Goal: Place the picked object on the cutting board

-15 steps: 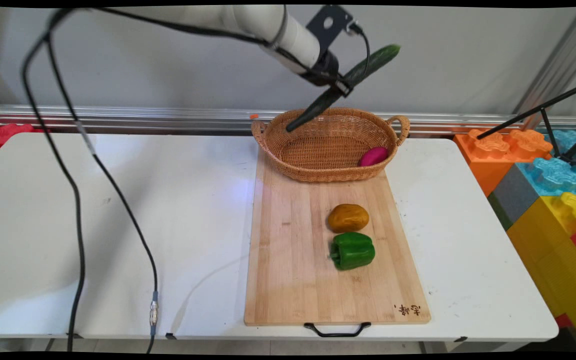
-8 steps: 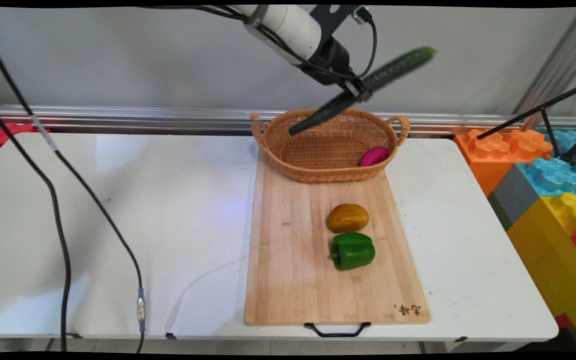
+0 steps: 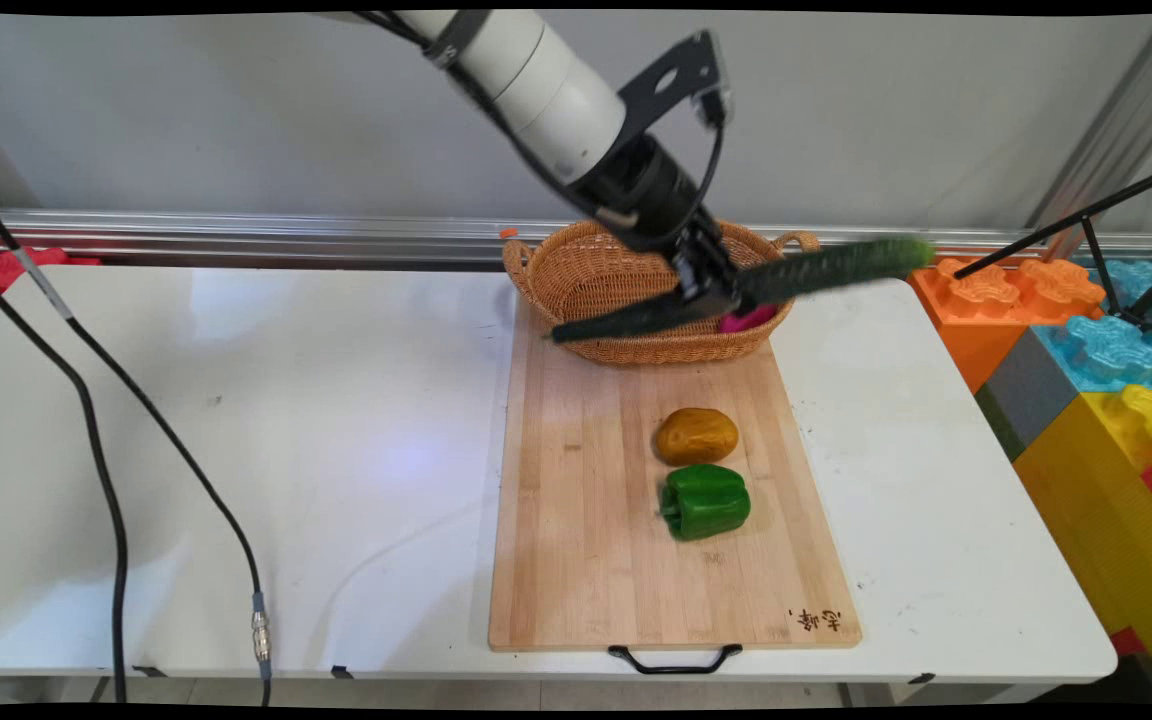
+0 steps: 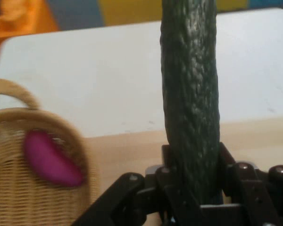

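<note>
My gripper is shut on a long dark green cucumber, gripped near its middle. The cucumber lies almost level over the wicker basket, one end sticking out past the basket's right handle over the table, the other reaching over the basket's front left rim. In the hand view the cucumber runs up from between the fingers of my gripper. A magenta vegetable lies in the basket, partly hidden behind the gripper in the main view.
The basket stands at the far end of a wooden cutting board. A brown potato and a green bell pepper rest on the board's middle. Large coloured blocks stand to the right of the table. Black cables hang at left.
The arm has risen a little and swung right with the cucumber. The cucumber has turned from steeply tilted to nearly level.
</note>
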Action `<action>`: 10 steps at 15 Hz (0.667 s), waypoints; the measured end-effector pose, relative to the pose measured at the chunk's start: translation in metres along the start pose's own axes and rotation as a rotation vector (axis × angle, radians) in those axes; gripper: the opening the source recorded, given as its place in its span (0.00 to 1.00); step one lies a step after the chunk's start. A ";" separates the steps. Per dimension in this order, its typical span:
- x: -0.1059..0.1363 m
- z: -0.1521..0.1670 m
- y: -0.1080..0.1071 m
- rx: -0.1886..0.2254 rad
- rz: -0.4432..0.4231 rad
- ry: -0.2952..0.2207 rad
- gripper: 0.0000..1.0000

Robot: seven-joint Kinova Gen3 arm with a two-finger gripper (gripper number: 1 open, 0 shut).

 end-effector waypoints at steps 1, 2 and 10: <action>-0.004 0.000 0.005 -0.035 0.026 -0.008 0.00; -0.008 0.001 0.011 -0.070 0.051 -0.017 0.00; -0.053 0.013 0.067 -0.327 0.199 -0.101 0.00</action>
